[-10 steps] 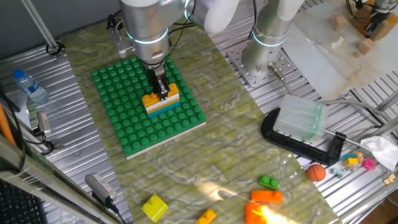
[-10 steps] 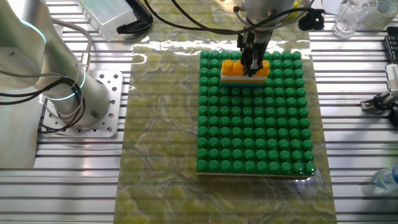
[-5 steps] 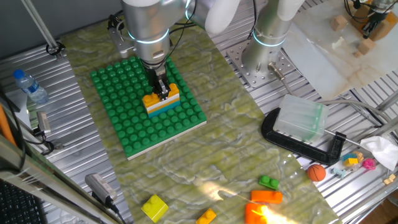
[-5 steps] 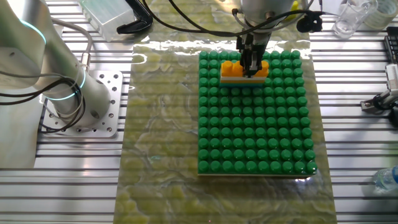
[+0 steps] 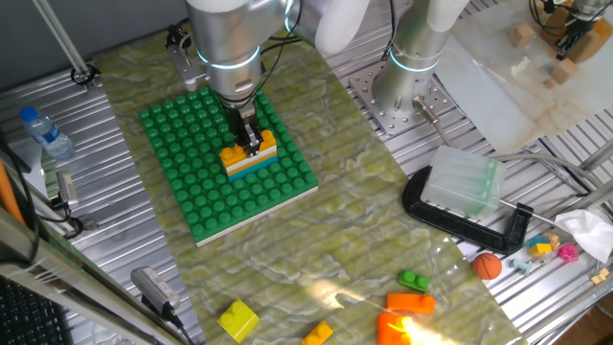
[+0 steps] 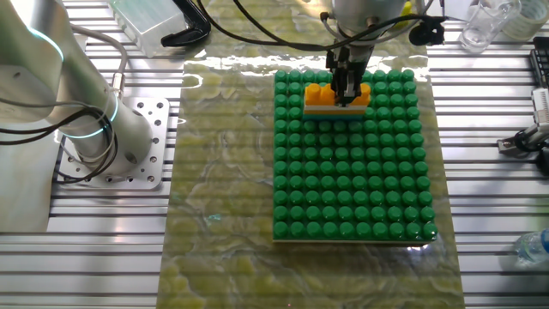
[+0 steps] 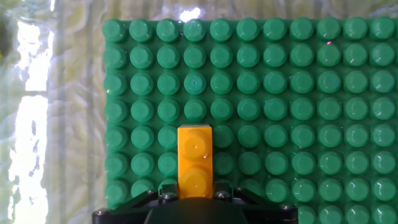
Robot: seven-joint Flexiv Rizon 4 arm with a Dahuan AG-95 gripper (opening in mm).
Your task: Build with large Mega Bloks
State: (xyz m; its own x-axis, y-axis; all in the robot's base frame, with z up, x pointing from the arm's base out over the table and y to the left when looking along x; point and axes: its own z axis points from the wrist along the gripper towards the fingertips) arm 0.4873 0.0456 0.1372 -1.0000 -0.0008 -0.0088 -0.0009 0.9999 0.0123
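A green studded baseplate (image 5: 192, 182) lies on the mat; it also shows in the other fixed view (image 6: 352, 189) and the hand view (image 7: 298, 93). A small stack stands on it: a yellow-orange brick (image 5: 237, 151) on top of a white layer and a cyan layer (image 5: 253, 168). In the other fixed view the yellow-orange brick (image 6: 319, 94) sits near the plate's far edge. My gripper (image 5: 251, 142) points straight down, its fingers on both sides of this brick and shut on it. In the hand view the brick (image 7: 195, 155) runs out from between the jaws.
Loose bricks lie at the front of the mat: green (image 5: 414, 281), orange (image 5: 410, 303), yellow (image 5: 238, 319), yellow-orange (image 5: 317, 333). A black clamp (image 5: 508, 230) with a clear box (image 5: 463, 182) is at the right. A water bottle (image 5: 48, 134) lies left. A second arm's base (image 6: 103, 146) stands beside the mat.
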